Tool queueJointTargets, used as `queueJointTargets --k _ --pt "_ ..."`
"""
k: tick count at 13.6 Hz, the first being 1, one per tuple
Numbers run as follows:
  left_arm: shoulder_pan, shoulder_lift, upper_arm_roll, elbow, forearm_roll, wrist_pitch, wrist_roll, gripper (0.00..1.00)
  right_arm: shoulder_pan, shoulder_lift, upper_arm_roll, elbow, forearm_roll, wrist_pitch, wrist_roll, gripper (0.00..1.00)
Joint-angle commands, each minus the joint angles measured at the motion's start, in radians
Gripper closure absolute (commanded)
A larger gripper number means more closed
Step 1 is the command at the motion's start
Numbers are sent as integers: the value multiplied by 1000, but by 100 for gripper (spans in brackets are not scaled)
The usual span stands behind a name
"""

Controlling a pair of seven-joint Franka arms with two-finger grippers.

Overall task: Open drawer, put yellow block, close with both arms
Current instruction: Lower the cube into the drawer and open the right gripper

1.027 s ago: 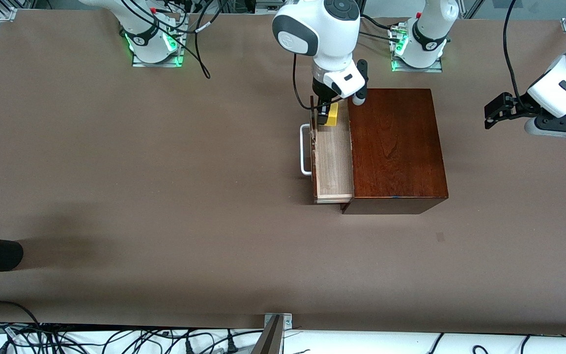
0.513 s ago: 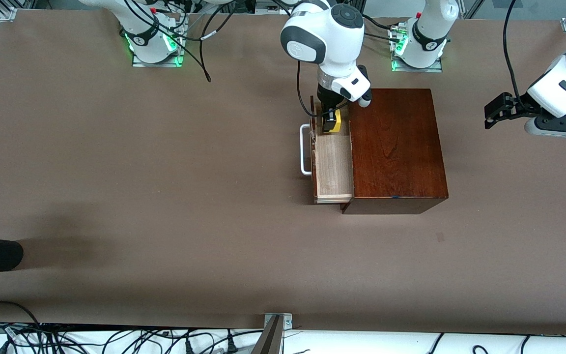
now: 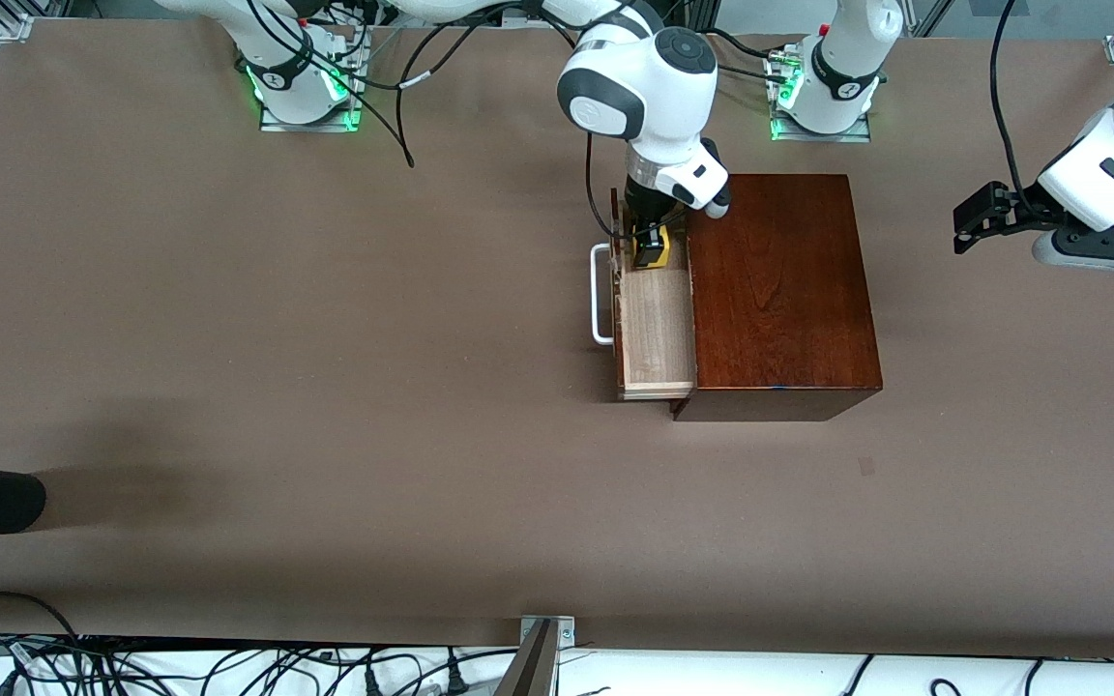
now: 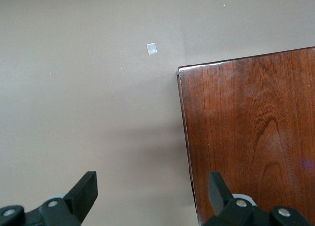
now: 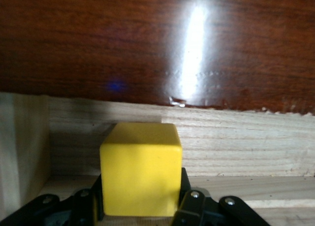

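Since a second ago, the small bright yellow cube (image 3: 655, 246) has been lowered into the pale light-wood drawer (image 3: 659, 329), at its 12 o'clock end. It is clamped by the right gripper (image 3: 651, 244). If released tilted, the cube could be left against the glossy mahogany box (image 3: 779, 290). The left gripper (image 3: 978, 227), spread open, is parked over the table at the box's 3 o'clock.
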Motion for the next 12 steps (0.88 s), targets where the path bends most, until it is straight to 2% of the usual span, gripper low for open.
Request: queueJointTargets --k 1,12 --pt "3 -10 1 1 -24 -9 18 0 5 25 -6 41 -12 -12 -21 100" --pt "3 -10 -1 1 -24 -9 16 0 3 44 -6 39 -4 -8 23 98"
